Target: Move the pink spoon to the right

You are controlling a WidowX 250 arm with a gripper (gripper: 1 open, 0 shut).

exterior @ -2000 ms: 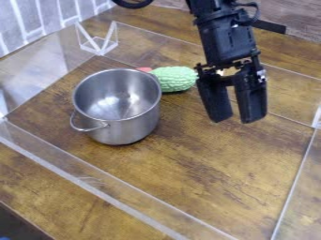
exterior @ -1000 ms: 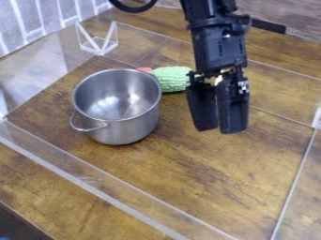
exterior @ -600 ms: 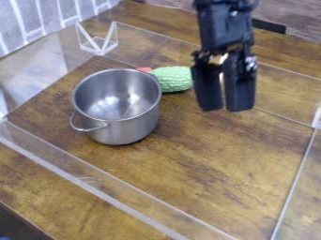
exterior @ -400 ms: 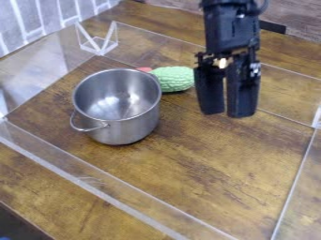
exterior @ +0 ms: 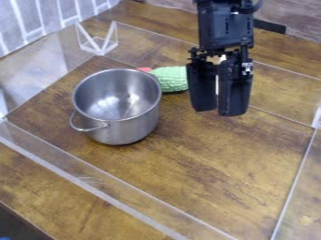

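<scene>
Only a small reddish-pink tip of the pink spoon (exterior: 145, 69) shows, at the left end of the green bumpy vegetable toy (exterior: 171, 79); the rest is hidden behind the toy. My gripper (exterior: 217, 109) hangs just right of the toy, pointing steeply down above the wooden table. Its two black fingers (exterior: 202, 92) stand apart and nothing is between them, so it is open. The shiny steel pot (exterior: 115, 103) stands left of the gripper, in front of the toy.
A low clear plastic wall (exterior: 88, 178) runs around the work area. A clear triangular stand (exterior: 98, 37) sits at the back left. Bare wooden table (exterior: 213, 169) lies in front of and to the right of the gripper.
The gripper has risen a little above the table and stays open. The pot, the toy and the spoon tip have not moved.
</scene>
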